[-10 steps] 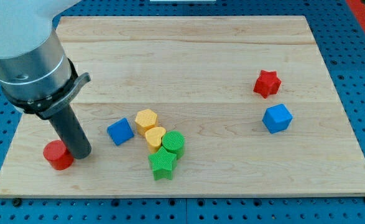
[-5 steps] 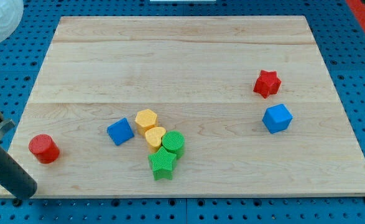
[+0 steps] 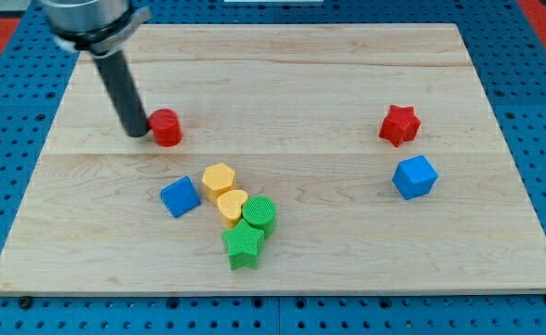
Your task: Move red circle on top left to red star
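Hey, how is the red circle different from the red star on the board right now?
The red circle is a round cylinder; the red star has points. The red circle sits toward the view's left with my tip right beside it on its left; the red star sits far to the view's right, with only the blue cube nearby below it. Both are red, similar in size, and lie at about the same height in the view.

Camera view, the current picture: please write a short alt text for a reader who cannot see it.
My tip rests just to the view's left of the red circle on a wooden board, far from the red star at the view's right. A blue cube lies below the star; another blue cube, a yellow hexagon, yellow heart, green circle and green star cluster near the centre.
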